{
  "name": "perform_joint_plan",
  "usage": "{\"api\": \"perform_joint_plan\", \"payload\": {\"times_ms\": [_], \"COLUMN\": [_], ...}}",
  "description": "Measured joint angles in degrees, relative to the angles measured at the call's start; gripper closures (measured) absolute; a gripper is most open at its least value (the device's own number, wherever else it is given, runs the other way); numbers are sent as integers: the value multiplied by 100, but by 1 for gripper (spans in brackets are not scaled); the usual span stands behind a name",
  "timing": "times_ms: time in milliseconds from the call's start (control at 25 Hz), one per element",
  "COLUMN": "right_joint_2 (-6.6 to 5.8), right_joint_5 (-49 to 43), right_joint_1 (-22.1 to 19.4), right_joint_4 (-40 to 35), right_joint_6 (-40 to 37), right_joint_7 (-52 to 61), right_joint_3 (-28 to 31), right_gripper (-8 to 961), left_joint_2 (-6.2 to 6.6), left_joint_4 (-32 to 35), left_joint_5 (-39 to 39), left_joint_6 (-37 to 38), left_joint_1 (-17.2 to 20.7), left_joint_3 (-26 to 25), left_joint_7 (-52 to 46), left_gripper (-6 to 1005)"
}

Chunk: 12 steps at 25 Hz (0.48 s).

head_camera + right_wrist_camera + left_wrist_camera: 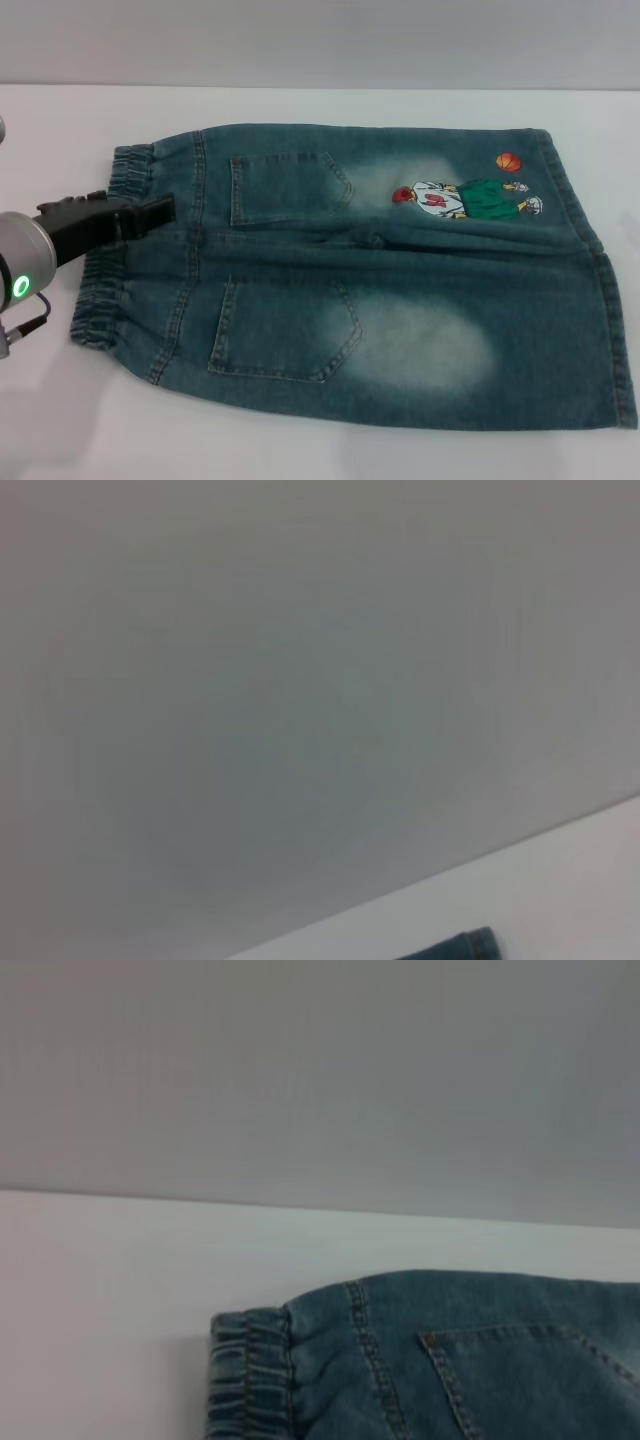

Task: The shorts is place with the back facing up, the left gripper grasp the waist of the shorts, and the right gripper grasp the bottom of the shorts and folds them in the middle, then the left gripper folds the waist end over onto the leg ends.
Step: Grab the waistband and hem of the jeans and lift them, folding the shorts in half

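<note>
Left gripper (pixel 160 211), the black claw on a silver cylindrical wrist with a glowing green light, reaches in from my left side in the head view. Its tip sits over the gathered elastic waist of the shorts (pixel 112 245), about midway along the band. Its fingers are not pinched on cloth, but I cannot tell whether they are apart or together, nor whether the tip touches the fabric.

Largest item: white table (pixel 300 455), with a grey wall behind it.

On it, the blue-green washed denim shorts (pixel 400 280) lie spread flat and back up. The waist points to my left, and the two wide stitched leg hems (pixel 600 290) point to my right. Two back pockets (pixel 285 335) face up, each beside a faded pale patch.

Smaller detail: a small cartoon figure print (pixel 465 196) sits on the far leg near the hem. An orange ball print (pixel 509 161) sits just beside it toward the far edge. I can read no brand, label or lettering anywhere on the denim.

Left wrist view shows one corner of the shorts (pixel 440 1360), with the ruffled band (pixel 250 1375) and a pocket seam, on the table (pixel 100 1290).

Right gripper: not seen in any view. The right wrist view shows mostly wall, with only a small denim corner (pixel 470 946) at the edge.
</note>
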Motion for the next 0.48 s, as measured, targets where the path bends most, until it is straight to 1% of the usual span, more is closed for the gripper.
{"api": "perform_joint_plan", "payload": {"times_ms": [120, 480], "right_joint_2": [7, 2], "right_joint_5": [-4, -14], "right_joint_1": [71, 111], "right_joint_4": [-157, -152], "right_joint_6": [5, 63], "right_joint_7": [-24, -33], "right_joint_3": [-1, -23], "right_gripper": [251, 251], "left_joint_2": [-4, -7], "left_joint_4": [35, 136], "left_joint_5": [0, 0], "left_joint_6": [-6, -12], "left_joint_1": [5, 2], "left_joint_3": [19, 30], "left_joint_7": [0, 0], "left_gripper": [155, 154]}}
